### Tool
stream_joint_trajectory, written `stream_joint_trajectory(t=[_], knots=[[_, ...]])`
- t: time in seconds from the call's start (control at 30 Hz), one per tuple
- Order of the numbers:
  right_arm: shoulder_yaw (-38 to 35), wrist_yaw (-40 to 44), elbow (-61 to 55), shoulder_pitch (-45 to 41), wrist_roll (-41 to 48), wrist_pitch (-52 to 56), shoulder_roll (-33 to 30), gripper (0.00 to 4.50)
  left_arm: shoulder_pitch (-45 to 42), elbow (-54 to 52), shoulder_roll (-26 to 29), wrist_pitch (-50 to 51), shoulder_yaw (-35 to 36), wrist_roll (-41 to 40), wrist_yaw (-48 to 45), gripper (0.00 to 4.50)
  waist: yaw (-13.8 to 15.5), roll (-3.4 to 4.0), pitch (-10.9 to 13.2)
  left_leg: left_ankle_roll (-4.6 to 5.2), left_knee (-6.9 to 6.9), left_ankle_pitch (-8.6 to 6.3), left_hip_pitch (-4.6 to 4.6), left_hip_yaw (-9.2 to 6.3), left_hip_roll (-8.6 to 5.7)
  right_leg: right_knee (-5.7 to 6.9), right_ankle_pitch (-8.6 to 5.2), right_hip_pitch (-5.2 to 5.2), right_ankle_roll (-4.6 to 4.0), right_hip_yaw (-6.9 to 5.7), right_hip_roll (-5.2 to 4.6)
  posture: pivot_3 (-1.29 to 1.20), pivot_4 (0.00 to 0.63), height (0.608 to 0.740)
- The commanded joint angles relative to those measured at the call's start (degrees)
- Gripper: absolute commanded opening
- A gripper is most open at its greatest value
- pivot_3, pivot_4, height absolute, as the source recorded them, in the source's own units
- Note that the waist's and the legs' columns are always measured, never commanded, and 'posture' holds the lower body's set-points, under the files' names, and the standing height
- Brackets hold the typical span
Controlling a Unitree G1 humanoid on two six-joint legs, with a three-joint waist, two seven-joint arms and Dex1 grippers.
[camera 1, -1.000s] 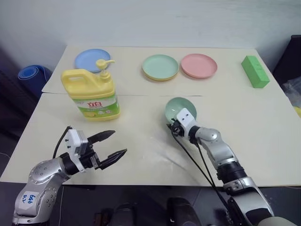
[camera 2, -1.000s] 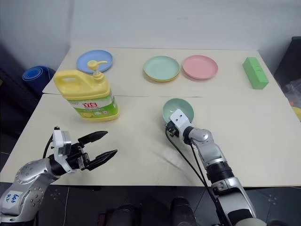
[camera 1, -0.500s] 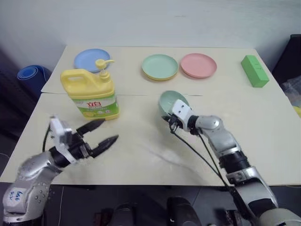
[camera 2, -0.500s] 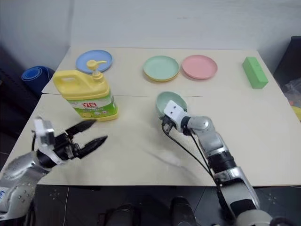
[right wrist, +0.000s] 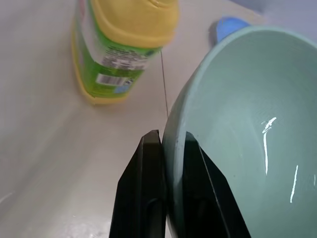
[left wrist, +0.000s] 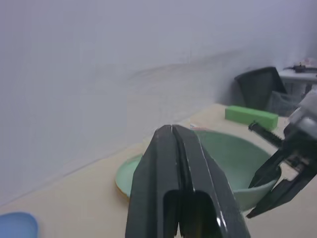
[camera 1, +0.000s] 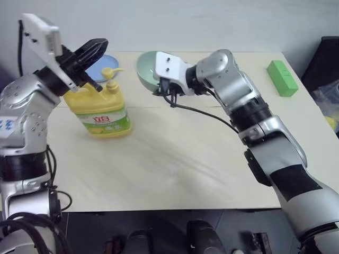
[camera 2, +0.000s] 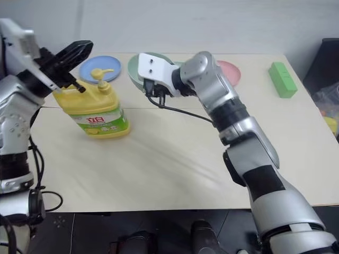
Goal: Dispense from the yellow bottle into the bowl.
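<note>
Cream bench (camera 1: 175,164) mostly bare toward near edge. Right hand (right wrist: 166,148) pinching tilted bowl (camera 1: 149,69) rim, mouth facing upright yellow bottle (camera 1: 101,108); clenched, empty left hand (camera 1: 91,50) above pump.

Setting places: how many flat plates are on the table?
3: a blue plate behind the bottle, a green plate beyond the held bowl, a pink plate further right; more may be hidden.

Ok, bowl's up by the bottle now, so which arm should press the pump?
Left. The left gripper hangs shut just above the yellow bottle, near its pump. The right gripper is busy, its fingers clamped on the bowl rim, holding it beside the spout.
</note>
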Motion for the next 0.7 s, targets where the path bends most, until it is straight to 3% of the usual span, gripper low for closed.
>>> stream_joint_trajectory(t=[0.03,0.33,0.5,0.7], knots=[[-1.51,-2.1,6.75,-4.35,-0.56,-4.69,3.57,0.0,-3.65,2.82,-0.36,-1.87,-1.62,5.61,1.77,0.02,-0.78,-0.01,0.01,0.0,-0.02,0.0,0.0,-0.03,0.01,0.01,0.0,-0.01,0.0,-0.07,0.0,0.0,0.15,0.74],[-3.99,-5.23,18.23,-10.02,-1.55,-9.78,9.62,0.0,-2.76,2.0,-1.27,3.3,-0.57,9.93,5.4,0.02,-3.31,0.0,0.02,0.01,-0.01,0.01,0.02,-0.63,0.05,0.63,0.0,-0.07,0.0,-0.1,0.0,0.0,0.15,0.74],[-5.25,-4.96,19.49,-12.07,-1.53,-11.05,11.86,0.0,-1.58,-1.6,-2.84,4.78,4.76,6.34,7.51,0.02,-3.23,0.0,0.02,0.0,-0.01,0.01,0.01,-0.99,0.04,0.62,0.0,-0.05,0.0,0.18,-0.01,0.0,0.15,0.74],[-6.03,-3.61,19.59,-12.08,-1.97,-12.1,14.28,0.0,3.51,-6.29,0.3,10.7,7.69,5.24,7.14,0.02,-3.3,0.0,0.03,0.0,-0.02,0.01,0.02,-1.1,-0.02,0.73,0.0,-0.06,0.0,0.5,0.04,0.0,0.15,0.74]])
